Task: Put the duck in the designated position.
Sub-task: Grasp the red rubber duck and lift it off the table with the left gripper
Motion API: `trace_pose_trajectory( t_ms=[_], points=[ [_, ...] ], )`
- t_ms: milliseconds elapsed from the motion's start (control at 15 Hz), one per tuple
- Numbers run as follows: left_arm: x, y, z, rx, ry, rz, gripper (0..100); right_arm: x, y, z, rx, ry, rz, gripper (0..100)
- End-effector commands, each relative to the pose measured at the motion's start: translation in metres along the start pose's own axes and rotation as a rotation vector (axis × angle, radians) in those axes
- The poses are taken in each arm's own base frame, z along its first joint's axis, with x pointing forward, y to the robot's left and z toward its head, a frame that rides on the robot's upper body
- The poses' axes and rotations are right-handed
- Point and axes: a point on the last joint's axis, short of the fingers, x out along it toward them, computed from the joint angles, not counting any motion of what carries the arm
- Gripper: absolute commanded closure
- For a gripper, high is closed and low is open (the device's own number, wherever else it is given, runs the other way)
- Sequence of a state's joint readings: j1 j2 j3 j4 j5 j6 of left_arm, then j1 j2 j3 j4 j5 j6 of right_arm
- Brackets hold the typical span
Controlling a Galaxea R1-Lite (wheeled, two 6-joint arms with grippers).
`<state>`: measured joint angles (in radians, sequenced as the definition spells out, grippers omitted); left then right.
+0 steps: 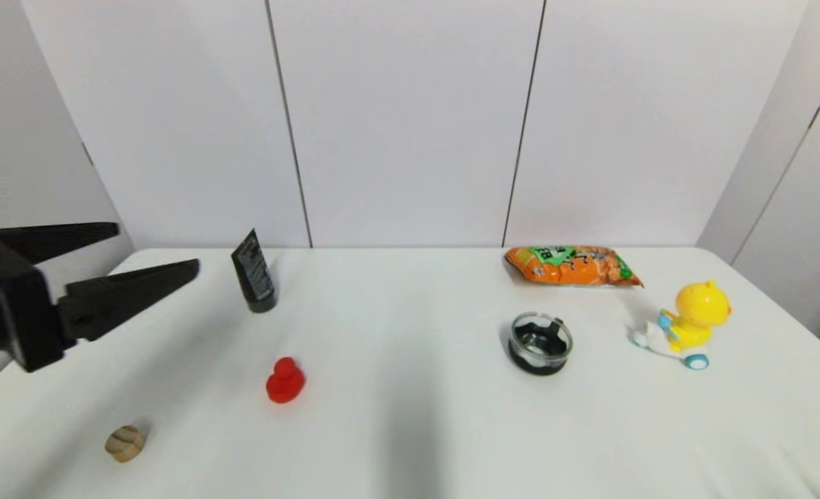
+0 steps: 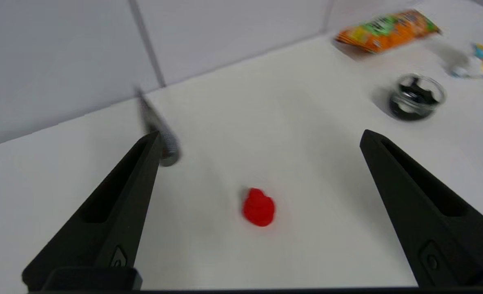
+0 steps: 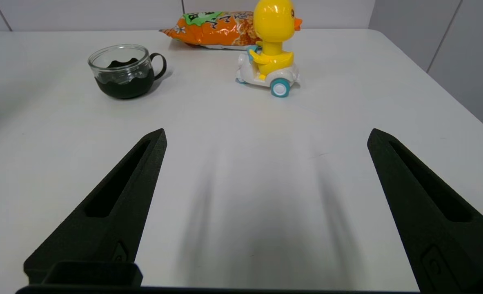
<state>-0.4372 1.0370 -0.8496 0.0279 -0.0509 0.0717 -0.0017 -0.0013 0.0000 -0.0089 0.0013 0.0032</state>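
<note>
The small red duck (image 1: 285, 380) sits on the white table, left of centre and towards the front; the left wrist view shows the duck (image 2: 259, 207) on bare table ahead of the fingers. My left gripper (image 1: 156, 249) hovers open at the far left, above the table and front-left of the duck, nothing between its fingers; in its own view the left gripper (image 2: 261, 136) stands wide apart. My right gripper (image 3: 265, 134) is out of the head view, open and empty over bare table in its wrist view.
A black tube (image 1: 254, 272) stands upright behind the duck. A glass cup with black contents (image 1: 540, 342), an orange snack bag (image 1: 570, 266) and a yellow duck toy on a white scooter (image 1: 688, 324) lie to the right. A small tan wooden piece (image 1: 125, 443) sits front-left.
</note>
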Motion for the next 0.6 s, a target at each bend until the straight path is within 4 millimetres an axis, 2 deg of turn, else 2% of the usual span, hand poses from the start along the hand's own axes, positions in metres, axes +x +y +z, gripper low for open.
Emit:
trace_pose_trajectory(
  t_ms=[67, 333, 600],
  points=[
    [0.079, -0.02, -0.001, -0.013, 0.176, -0.102, 0, 0.0, 0.0, 0.0, 0.0, 0.001, 0.0, 0],
    [0.13, -0.02, 0.006, -0.059, 0.224, -0.007, 0, 0.0, 0.0, 0.0, 0.0, 0.001, 0.0, 0],
    [0.163, -0.016, 0.009, -0.162, 0.272, 0.059, 0, 0.0, 0.0, 0.0, 0.0, 0.001, 0.0, 0]
  ],
)
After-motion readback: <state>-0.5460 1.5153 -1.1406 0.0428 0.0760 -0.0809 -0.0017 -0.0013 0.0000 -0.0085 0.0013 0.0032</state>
